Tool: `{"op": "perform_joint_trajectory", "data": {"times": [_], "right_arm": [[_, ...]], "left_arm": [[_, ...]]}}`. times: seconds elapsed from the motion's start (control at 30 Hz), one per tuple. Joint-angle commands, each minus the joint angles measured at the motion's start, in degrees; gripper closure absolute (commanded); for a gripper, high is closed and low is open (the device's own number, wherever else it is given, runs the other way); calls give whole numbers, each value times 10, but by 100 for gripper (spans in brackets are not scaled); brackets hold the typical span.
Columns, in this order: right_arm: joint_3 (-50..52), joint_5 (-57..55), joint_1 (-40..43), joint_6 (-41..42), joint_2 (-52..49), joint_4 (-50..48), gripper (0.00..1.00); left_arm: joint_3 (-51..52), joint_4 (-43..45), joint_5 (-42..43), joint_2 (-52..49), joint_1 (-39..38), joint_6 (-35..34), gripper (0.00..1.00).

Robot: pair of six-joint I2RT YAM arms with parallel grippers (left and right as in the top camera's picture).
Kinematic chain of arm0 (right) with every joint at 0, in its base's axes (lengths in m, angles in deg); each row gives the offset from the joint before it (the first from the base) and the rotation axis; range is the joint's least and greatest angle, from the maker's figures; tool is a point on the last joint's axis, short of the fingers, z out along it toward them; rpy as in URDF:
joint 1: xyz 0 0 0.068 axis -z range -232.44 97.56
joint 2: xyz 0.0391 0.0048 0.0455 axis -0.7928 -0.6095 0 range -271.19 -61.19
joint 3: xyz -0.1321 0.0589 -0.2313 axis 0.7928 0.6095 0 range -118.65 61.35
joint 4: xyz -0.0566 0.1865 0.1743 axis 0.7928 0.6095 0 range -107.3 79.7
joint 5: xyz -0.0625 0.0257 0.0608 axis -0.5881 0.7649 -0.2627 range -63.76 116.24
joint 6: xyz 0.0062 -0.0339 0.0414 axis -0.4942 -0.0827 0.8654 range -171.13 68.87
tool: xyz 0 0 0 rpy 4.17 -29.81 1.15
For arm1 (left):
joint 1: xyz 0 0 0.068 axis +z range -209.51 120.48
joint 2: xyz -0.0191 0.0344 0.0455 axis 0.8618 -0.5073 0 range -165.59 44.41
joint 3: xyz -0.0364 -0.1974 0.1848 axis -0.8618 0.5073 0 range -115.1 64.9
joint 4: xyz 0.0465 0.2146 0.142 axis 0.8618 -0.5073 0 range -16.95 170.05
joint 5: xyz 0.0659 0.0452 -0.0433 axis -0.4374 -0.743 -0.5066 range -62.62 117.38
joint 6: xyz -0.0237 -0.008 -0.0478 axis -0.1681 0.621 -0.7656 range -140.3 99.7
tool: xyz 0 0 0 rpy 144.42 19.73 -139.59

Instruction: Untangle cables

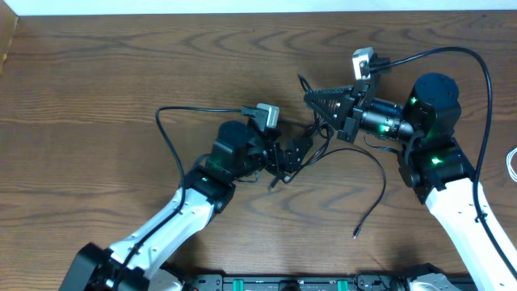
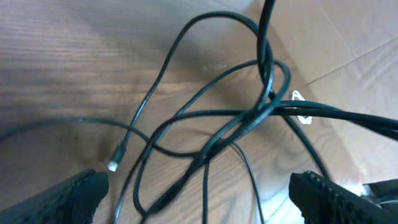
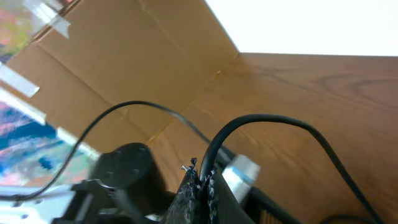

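- This looks like a robotics lab: a left arm (image 1: 182, 214) and a right arm (image 1: 460, 202), both white and black, work at one wood-grain bench (image 1: 97, 81).
- Each arm carries a small camera (image 1: 363, 59) at its wrist, and green lights (image 1: 436, 160) glow on the right arm.
- Plain cardboard sheets (image 3: 124, 56) with strips of tape (image 3: 18, 81) stand along the bench's edge.
- Thin black cables (image 2: 264, 109) hang from the right gripper over the bare wood.

Black cables (image 1: 319, 133) hang knotted from the right hand over the middle of the wooden surface (image 1: 97, 81). The left hand (image 1: 289, 155), fingers spread, sits at the knot's left edge. The right hand (image 1: 311, 97), pinched together, points left just beyond the knot, a strand at its tip. One cable trails right and near, ending in a plug (image 1: 354, 234).
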Motion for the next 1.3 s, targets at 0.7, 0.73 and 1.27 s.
{"op": "perform_joint_trajectory", "data": {"times": [0.7, 0.73, 1.27], "right_arm": [[-3, -126, 7, 4, 0, 136, 99], [-3, -177, 6, 5, 0, 164, 99], [-2, -783, 28, 117, -24, 465, 99]], "left_arm": [[-5, 36, -666, -48, -51, 20, 92], [-5, 32, -665, -36, -51, 20, 92], [-5, -143, -163, 189, -46, 131, 92]]}}
